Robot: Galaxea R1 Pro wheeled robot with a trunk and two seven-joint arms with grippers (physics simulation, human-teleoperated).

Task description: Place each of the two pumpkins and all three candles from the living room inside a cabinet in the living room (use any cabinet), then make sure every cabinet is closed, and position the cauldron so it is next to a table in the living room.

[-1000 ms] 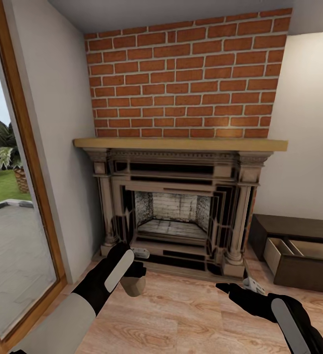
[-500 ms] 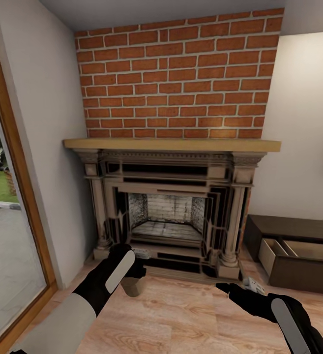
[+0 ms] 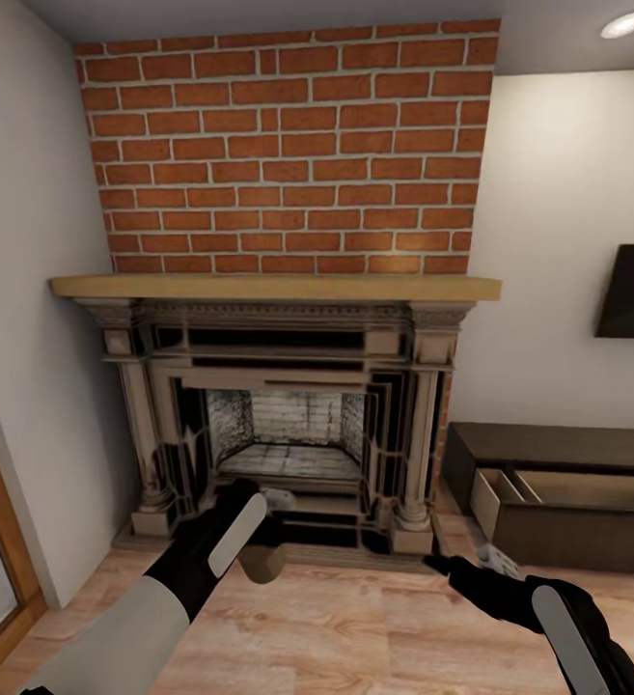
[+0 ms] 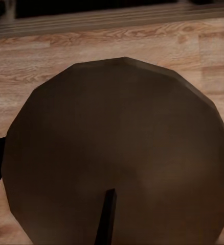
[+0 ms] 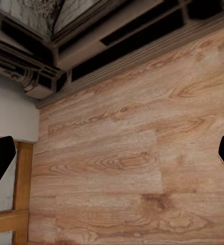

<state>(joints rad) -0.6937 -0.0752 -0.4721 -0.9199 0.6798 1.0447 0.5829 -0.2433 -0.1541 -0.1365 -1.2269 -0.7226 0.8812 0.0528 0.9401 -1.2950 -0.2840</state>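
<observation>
Left gripper (image 3: 259,541) clamping one candle (image 3: 261,563); right gripper (image 3: 452,565) hanging spread, empty. One cabinet (image 3: 558,483), drawer standing open. Wood floor (image 3: 355,627), one brick fireplace (image 3: 288,425).

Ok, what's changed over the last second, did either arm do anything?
The camera swung to the right: the ornate grey fireplace slid leftward in the head view, the window is nearly out of frame, and a dark wall screen appeared. The left gripper stays closed on the stubby beige candle, and the right gripper stays open and empty. The low dark-brown cabinet still has its drawer open.
</observation>
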